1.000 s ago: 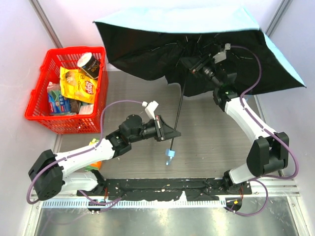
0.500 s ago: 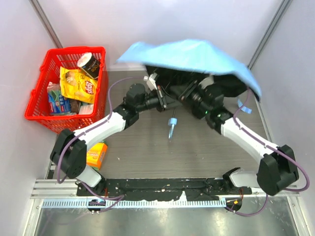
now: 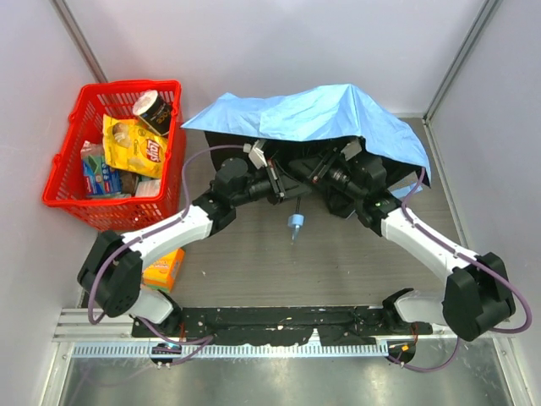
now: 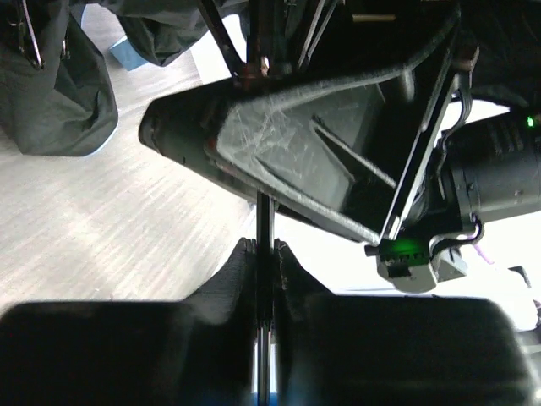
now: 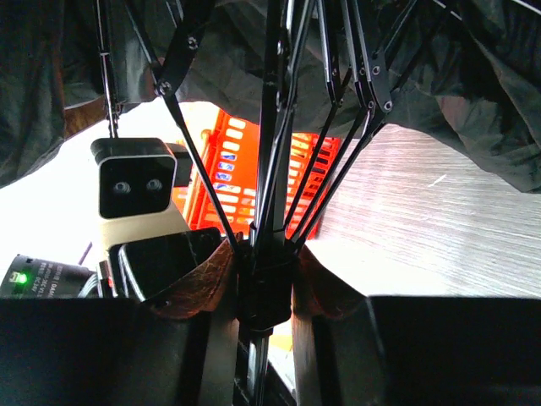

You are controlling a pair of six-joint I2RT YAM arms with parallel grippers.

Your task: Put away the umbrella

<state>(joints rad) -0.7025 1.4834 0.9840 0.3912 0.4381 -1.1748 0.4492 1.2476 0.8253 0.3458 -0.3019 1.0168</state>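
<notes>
The umbrella (image 3: 321, 114) lies half collapsed at the back of the table, sky-blue cloth on top, black lining below. Its thin black shaft and blue handle end (image 3: 295, 222) stick out toward the front. My left gripper (image 3: 283, 182) is shut on the shaft (image 4: 264, 220), which runs between its fingers. My right gripper (image 3: 317, 173) is under the canopy, shut on the black runner hub (image 5: 266, 283) where the ribs (image 5: 338, 161) meet. Black canopy cloth (image 5: 473, 93) hangs over both wrist views.
A red basket (image 3: 63, 182) with snack packs and a cup stands at the back left; it also shows in the right wrist view (image 5: 245, 182). An orange box (image 3: 165, 269) lies by the left arm. Grey walls close in the table.
The open canopy has folded down and dropped lower over the table. The left gripper went back along the shaft toward the canopy. The handle end moved slightly.
</notes>
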